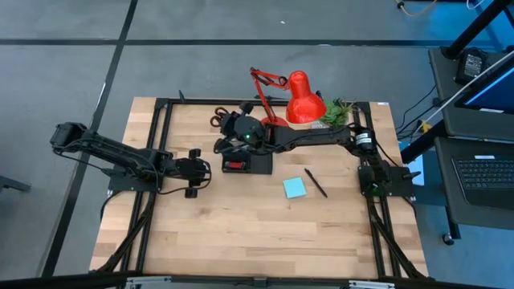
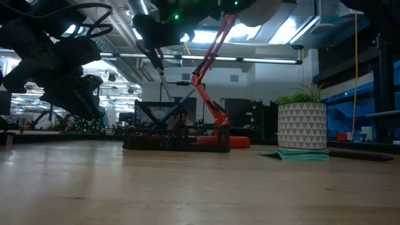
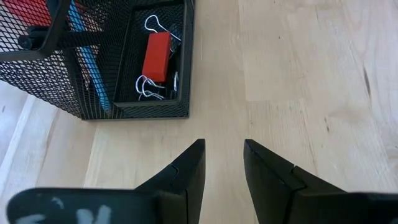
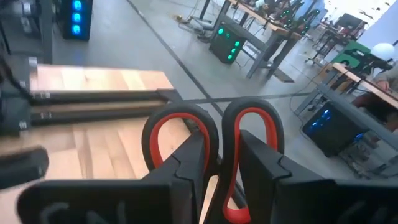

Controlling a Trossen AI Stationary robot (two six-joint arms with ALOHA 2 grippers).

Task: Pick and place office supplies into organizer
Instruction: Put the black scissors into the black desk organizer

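Note:
My right gripper [image 4: 222, 140] hangs over the black mesh organizer [image 1: 259, 164], shut on the red-handled scissors [image 4: 186, 124]. In the low view the scissors' blades [image 2: 159, 65] point down toward the organizer [image 2: 150, 140]. My left gripper [image 3: 224, 152] is open and hovers just left of the organizer [image 3: 74, 93]. A small red block [image 3: 157, 56], black clips [image 3: 146, 87] and a light-blue pen [image 3: 87, 56] lie inside the organizer. A cyan sticky-note pad [image 1: 295, 188] and a thin black pen [image 1: 315, 183] lie flat on the table to the organizer's right. My right gripper pinches the scissors between its two fingers at the neck [image 4: 227, 186] just behind the two handle loops. Both loops [image 4: 252, 121] stick out past the fingertips. The scissors are lifted clear, with the blades hanging down over the organizer.
The red desk lamp [image 1: 301, 96] and a potted plant [image 1: 337, 111] stand at the far edge behind the organizer. Bare wood [image 1: 241, 233] stretches across the near half of the table. Black frame rails [image 1: 152, 144] run along both sides.

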